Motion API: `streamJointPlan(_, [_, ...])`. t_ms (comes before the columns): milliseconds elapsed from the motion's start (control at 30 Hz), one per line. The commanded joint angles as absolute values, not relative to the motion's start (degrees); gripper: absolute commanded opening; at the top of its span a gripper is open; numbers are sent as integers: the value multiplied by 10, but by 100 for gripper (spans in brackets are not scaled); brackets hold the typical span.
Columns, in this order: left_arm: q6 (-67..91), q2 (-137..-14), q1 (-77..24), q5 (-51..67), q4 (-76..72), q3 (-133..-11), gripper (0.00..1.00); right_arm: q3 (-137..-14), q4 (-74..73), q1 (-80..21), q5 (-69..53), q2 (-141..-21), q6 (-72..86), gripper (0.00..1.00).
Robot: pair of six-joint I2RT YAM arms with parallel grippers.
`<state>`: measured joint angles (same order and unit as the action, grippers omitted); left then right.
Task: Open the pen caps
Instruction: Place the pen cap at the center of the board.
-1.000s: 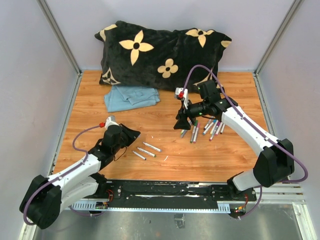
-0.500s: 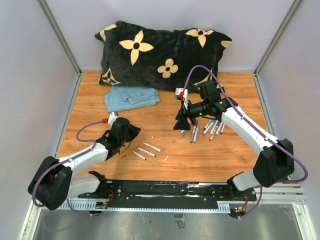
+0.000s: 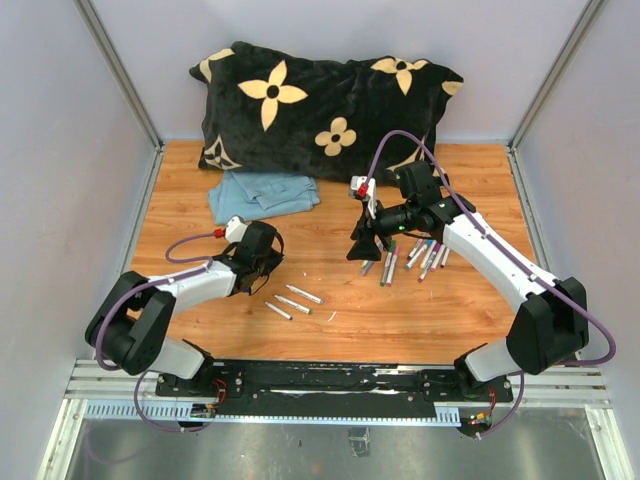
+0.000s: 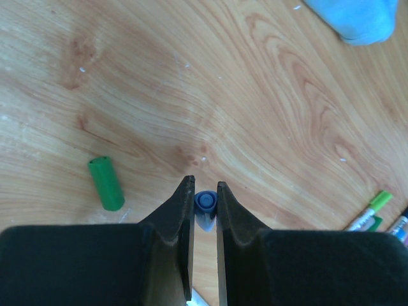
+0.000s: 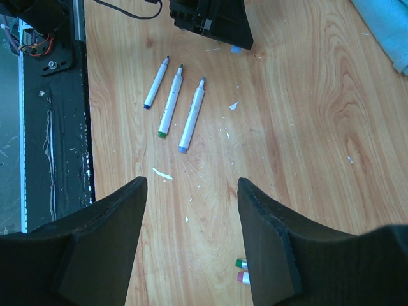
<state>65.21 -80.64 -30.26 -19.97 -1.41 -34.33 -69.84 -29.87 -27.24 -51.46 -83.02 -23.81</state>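
Observation:
My left gripper (image 4: 205, 186) is shut on a small blue pen cap (image 4: 205, 203), pinched end-on between the tips just above the wood. A loose green cap (image 4: 106, 183) lies to its left. In the top view the left gripper (image 3: 264, 256) sits left of three uncapped white pens (image 3: 295, 299). My right gripper (image 3: 362, 247) hovers open and empty over the table centre, beside a cluster of capped pens (image 3: 415, 256). The right wrist view shows the right gripper (image 5: 191, 185), the three uncapped pens (image 5: 171, 101), and green (image 5: 241, 262) and pink (image 5: 242, 276) capped ends by its right finger.
A black flowered pillow (image 3: 320, 105) lies along the back edge. A folded blue cloth (image 3: 262, 193) rests in front of it on the left. Metal frame posts and walls bound the wooden table (image 3: 340, 330) on both sides. More capped pens (image 4: 370, 213) show at the left wrist view's right edge.
The left arm has lowered and turned its gripper over about the same spot, still gripping the cap. The right arm has stayed still.

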Motion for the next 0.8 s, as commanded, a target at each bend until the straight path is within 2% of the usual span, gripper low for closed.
streamJointPlan(0, [667,-823,-308,-242,39,-365,0,-692,-293,-257,-530,-818,-233,61])
streamJointPlan(300, [686,-842,-308,-243,75,-361,1,-693,-293,-257,-531,-818,-232,62])
streamJointPlan(767, [689,-844,-308,-249,111,-367,21,-694,-293,-256,-532,-817,-230,64])
